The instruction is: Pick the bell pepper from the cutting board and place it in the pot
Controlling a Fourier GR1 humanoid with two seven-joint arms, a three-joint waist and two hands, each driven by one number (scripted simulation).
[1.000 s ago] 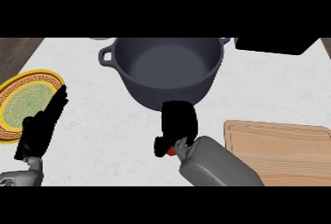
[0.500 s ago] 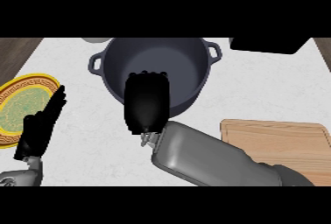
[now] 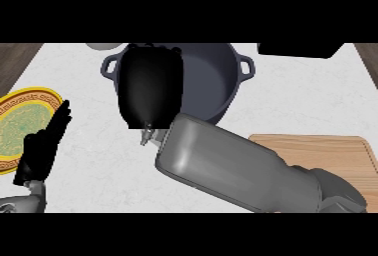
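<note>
Right hand [image 3: 151, 87] over grey pot [image 3: 235, 82]

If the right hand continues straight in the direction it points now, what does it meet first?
Probably the far rim of the pot, since the right hand hangs over it; height is unclear.

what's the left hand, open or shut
Open: the left hand shows straight fingers pointing up beside the yellow plate, holding nothing.

My right hand [image 3: 151, 85] covers part of the pot [image 3: 214, 85] at 11 o'clock, and I cannot see the bell pepper. My arm [image 3: 229, 167] hides some cutting board [image 3: 332, 146] at 4 o'clock. The plate [image 3: 43, 94] is cut off at 9 o'clock
</note>
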